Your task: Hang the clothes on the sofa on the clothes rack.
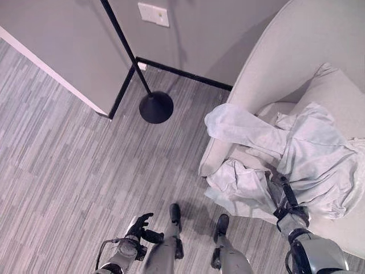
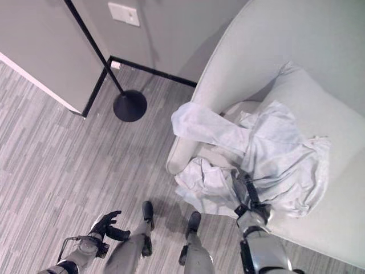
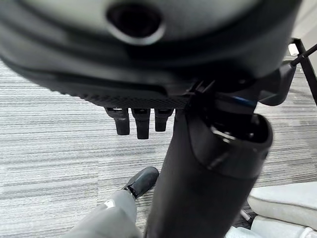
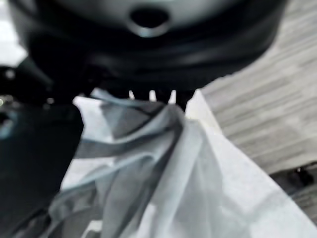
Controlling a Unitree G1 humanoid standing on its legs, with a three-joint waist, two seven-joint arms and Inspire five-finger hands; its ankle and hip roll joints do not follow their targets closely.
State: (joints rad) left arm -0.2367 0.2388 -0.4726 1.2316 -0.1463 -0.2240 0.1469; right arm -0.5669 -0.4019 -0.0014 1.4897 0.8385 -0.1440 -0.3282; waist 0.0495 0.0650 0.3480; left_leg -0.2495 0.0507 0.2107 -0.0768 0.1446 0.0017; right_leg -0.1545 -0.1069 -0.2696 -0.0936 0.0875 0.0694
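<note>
One garment [image 1: 308,151] here as far as I can count, a pale grey, thin, wrinkly thing that looks like a long-sleeved top or light jacket. It's lying crumpled across the seat of the sofa [image 1: 319,51], with one sleeve flopped out over the sofa's rounded arm and a bunched-up part hanging over the front edge. Sofa itself is a single light beige piece, smooth upholstery, curved back, plus one matching cushion [image 1: 336,94] tucked behind the clothing.

Two robot hands. The right robot hand [image 1: 283,191] is pushed into the folds at the front of the garment; in the right wrist view the cloth [image 4: 163,163] is gathered right up against the palm and the fingers are buried in it, so I can't tell if they've actually closed on the fabric or not. The left robot hand [image 1: 138,226] hangs low on the other side, well apart from the sofa, over the floor, with fingers relaxed and loosely spread, holding nothing. The left wrist view shows its fingers [image 3: 141,124] in a straight row over the floor.

One clothes rack [image 1: 155,107]: thin black pole, tilted in view, on a round black disc base standing on the floor near the wall corner. Floor [image 1: 63,165] is grey wood-look planks with a streaky grain. One white switch plate [image 1: 153,14] on the grey wall [image 1: 74,40], black skirting along the bottom.
</note>
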